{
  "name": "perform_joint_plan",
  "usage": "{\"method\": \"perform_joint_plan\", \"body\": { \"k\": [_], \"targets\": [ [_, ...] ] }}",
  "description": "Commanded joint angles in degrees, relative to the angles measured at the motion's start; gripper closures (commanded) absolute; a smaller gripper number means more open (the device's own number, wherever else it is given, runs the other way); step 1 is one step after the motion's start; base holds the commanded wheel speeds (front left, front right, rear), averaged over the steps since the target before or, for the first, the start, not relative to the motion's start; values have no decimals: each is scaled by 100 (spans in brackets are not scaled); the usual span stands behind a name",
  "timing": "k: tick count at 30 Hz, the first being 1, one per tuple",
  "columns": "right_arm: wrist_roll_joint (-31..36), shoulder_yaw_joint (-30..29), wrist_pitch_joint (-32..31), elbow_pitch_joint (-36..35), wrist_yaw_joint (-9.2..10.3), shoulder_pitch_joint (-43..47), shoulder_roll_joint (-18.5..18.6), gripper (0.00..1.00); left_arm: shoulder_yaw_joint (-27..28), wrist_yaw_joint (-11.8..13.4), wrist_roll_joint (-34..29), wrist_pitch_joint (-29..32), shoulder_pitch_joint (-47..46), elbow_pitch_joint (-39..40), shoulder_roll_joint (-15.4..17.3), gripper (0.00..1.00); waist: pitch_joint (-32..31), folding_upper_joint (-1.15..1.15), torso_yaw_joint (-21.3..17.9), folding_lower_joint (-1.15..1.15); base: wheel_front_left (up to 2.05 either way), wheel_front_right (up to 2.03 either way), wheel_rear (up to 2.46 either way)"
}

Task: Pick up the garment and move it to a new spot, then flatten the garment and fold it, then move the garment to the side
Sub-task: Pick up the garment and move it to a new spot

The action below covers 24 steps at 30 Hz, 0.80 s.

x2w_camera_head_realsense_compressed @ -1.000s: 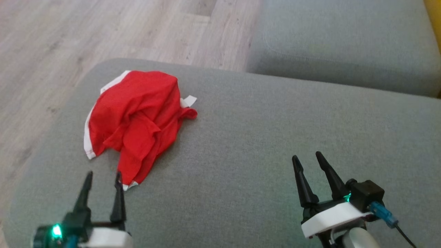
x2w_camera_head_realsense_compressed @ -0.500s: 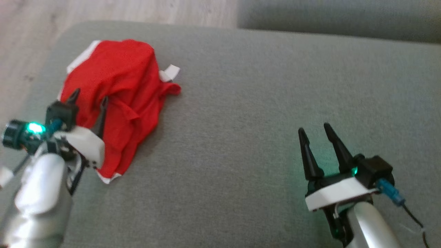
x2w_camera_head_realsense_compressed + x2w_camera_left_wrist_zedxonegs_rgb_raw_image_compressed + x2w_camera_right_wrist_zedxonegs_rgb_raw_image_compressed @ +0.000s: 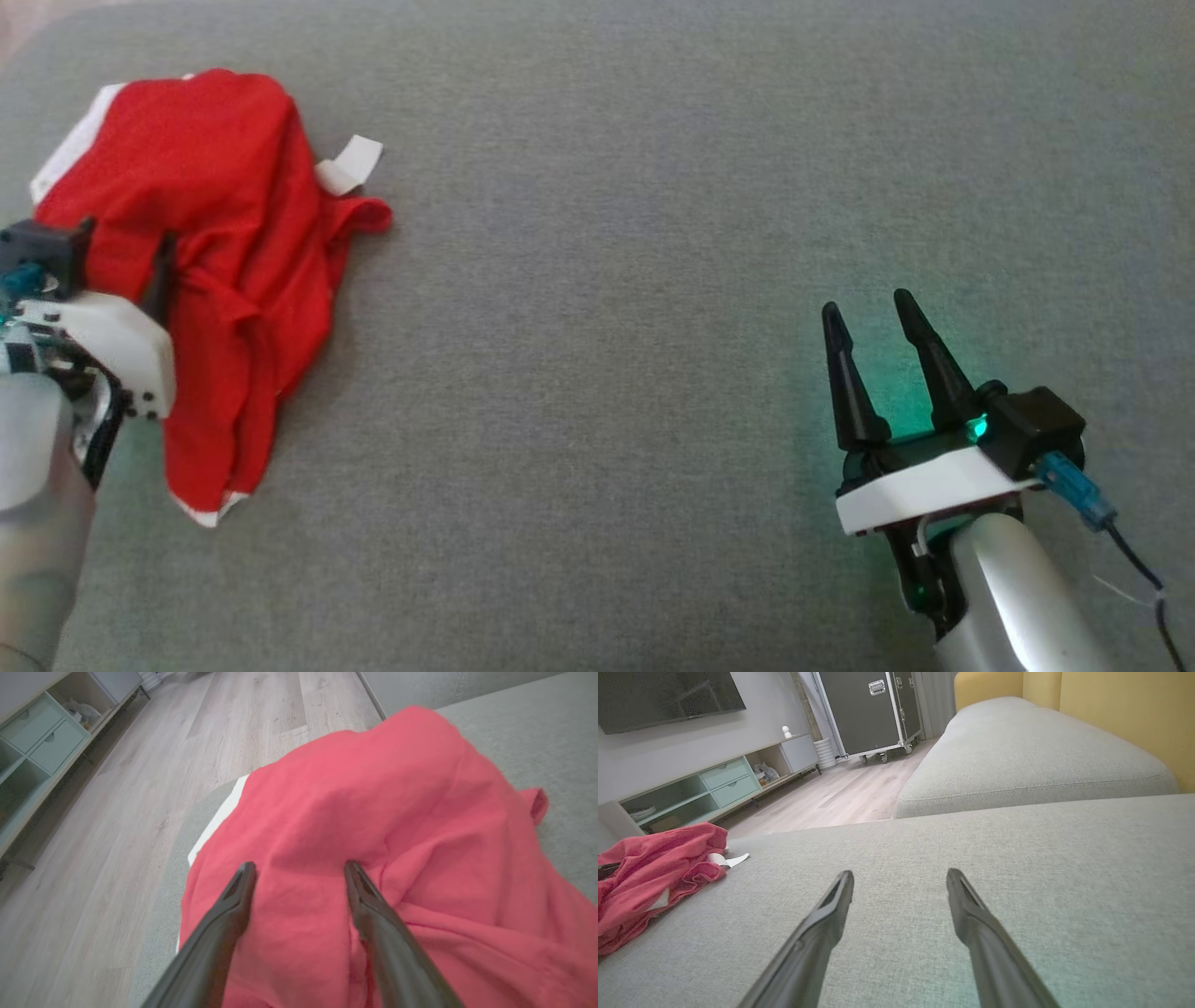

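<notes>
Hovering left end effector [image 3: 299, 870], spread open, over red garment [image 3: 224, 187]; risk: likely pinches one loose layer, rest drags. Right end effector [image 3: 866, 303] spread, well apart from garment.

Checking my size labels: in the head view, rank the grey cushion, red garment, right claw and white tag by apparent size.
1. grey cushion, spanning the frame.
2. red garment.
3. right claw, enlarged by nearness to the camera.
4. white tag, clearly smallest.
</notes>
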<state>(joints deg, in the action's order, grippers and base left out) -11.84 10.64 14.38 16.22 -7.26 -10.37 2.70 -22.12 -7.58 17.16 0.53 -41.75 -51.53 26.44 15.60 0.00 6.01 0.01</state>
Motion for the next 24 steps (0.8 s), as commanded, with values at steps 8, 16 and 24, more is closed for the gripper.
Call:
{"method": "perform_joint_plan", "body": {
  "k": [8,16,24],
  "targets": [
    [44,54,62,-193,-23,-172,18,0,228,60,139,-730,-579,-318,321,100,-57,0,-111,-1,0,0,0],
    [-33,56,62,-134,-23,5,18,0,356,371,31,-1509,-715,460,417,100,-560,0,-50,-1,0,0,0],
    [-158,149,62,-109,-23,135,18,0,294,602,-146,-1497,-430,2197,408,100,-928,0,-126,-1,0,0,0]
  ]
}}
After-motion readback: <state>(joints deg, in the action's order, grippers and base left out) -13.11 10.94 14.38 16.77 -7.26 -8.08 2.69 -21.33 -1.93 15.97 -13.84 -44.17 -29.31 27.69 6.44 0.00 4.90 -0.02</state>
